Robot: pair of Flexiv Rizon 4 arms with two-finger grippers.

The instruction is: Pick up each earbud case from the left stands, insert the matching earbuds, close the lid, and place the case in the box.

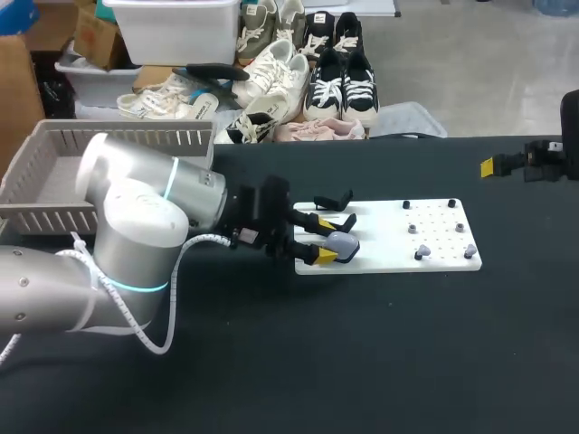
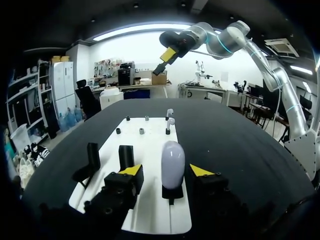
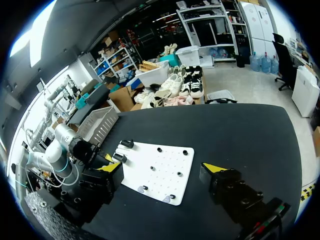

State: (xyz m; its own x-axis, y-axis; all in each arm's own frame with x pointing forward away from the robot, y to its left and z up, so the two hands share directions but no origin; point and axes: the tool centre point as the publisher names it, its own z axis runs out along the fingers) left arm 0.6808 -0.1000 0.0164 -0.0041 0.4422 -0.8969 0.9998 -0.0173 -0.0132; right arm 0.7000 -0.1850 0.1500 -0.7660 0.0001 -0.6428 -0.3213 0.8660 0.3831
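A pale lavender earbud case stands upright with its lid shut on a black stand at the left end of the white board. My left gripper is open. Its yellow tips flank the case, and one finger stands visibly apart from it. Two small earbuds sit at the board's right end. My right gripper hovers open and empty, high off the table's far right. The grey basket is at the far left.
Two empty black stands rise from the board beside the held-off case. Small black pegs dot the board. The black table spreads wide in front of the board.
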